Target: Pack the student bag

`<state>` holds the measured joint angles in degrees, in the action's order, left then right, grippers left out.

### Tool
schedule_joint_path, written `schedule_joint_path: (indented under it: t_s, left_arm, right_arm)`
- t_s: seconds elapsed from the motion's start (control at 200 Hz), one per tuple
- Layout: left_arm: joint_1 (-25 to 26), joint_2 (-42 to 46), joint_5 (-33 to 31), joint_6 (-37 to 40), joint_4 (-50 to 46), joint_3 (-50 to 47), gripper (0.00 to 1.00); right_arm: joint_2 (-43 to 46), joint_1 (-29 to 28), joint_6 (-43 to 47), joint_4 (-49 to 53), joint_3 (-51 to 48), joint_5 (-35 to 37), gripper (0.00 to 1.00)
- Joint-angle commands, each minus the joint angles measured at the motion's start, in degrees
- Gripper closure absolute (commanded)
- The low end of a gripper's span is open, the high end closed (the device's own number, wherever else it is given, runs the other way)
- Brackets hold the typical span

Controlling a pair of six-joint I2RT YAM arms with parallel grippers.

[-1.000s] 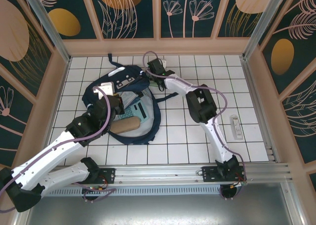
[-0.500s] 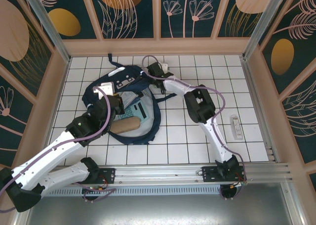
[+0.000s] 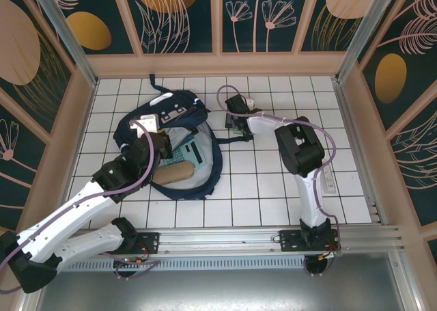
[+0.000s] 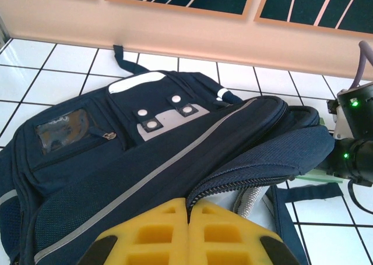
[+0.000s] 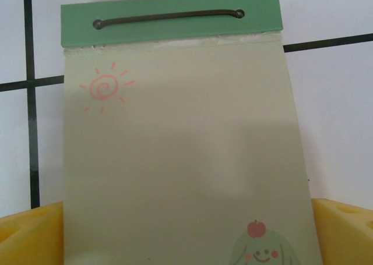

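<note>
The student bag (image 3: 171,147) lies open on the tiles, a large navy backpack with a grey diagonal stripe (image 4: 145,180). My left gripper (image 4: 189,209) is shut on the zipper edge of its raised flap, and it sits over the bag's middle (image 3: 159,144). A teal calculator (image 3: 189,150) and a brown roll case (image 3: 171,172) lie inside on the grey lining. My right gripper (image 3: 236,122) is just right of the bag, open wide. A pale green notepad (image 5: 180,137) lies flat on the tiles between its yellow fingers (image 5: 29,233).
A small white object (image 3: 328,176) lies on the tiles at the right. A dark bag strap (image 3: 225,134) loops on the floor beside the notepad. Wooden walls (image 3: 218,63) close the tiled floor on three sides.
My right gripper has left the bag's upper right rim and moved right and nearer, ending over the green notepad. The left gripper and the bag have stayed put.
</note>
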<state>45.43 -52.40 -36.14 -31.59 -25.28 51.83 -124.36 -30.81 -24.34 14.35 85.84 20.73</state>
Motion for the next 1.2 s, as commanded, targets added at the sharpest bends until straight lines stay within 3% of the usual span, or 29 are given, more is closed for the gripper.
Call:
schedule_joint_path:
  t_s: [0.0,0.355,0.46,0.856,1.196]
  left_arm:
    - [0.1,0.2,-1.0,-0.6,4.7,0.0,1.0]
    - [0.2,0.0,-1.0,-0.4,4.6,0.4,1.0]
    - [0.2,-0.5,-0.8,-0.4,4.9,0.5,1.0]
    - [0.1,-5.1,1.5,0.7,7.1,3.5,1.0]
    - [0.1,-14.8,0.9,3.1,8.8,12.2,1.0]
  right_arm:
    - [1.2,1.7,1.4,0.0,0.5,-4.5,0.01]
    - [-0.1,2.9,-0.5,-1.9,-2.6,-7.3,0.02]
    - [2.1,2.7,-0.5,-3.0,-4.0,-6.3,0.17]
    - [19.5,-0.2,2.0,-7.1,-14.1,-0.2,0.16]
    - [38.8,-8.9,4.3,-8.9,-26.8,0.4,0.18]
